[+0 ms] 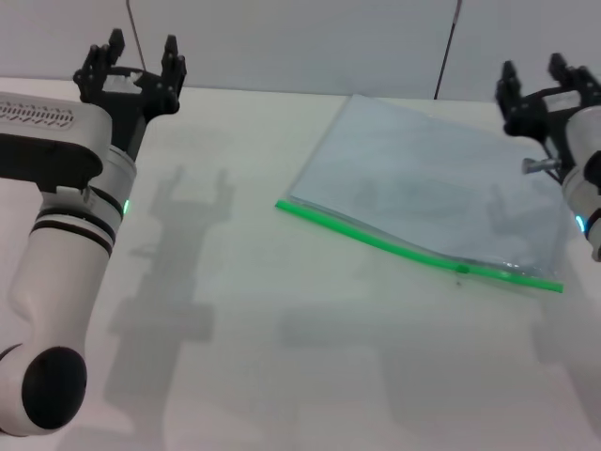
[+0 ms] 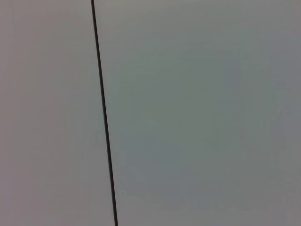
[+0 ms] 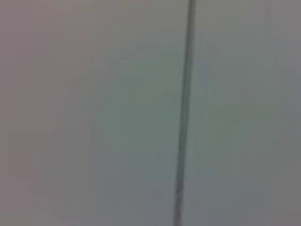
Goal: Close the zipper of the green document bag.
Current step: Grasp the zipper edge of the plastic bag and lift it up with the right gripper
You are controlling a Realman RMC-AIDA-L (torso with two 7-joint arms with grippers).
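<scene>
Nothing grabbed yet on my end. Left gripper [image 1: 131, 64] is raised off to the far left, fingers spread with nothing in them, well apart from the green document bag [image 1: 432, 183]. Right gripper [image 1: 547, 86] hangs just above the bag's far right corner, also spread and empty. The bag lies flat on the worktop [image 1: 282, 329], its zipper [image 1: 413, 249] along the edge nearest me, so I reckon one gripper pins while the other drags the slider.

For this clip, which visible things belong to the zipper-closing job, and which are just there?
Job:
- green document bag, flat on the table
- zipper, the green strip on the bag's near edge
- left claw, open, raised far left, away from the bag
- right claw, open, raised by the bag's far right corner

Just there:
- table
- two thin dark seams between the back wall's panels
</scene>
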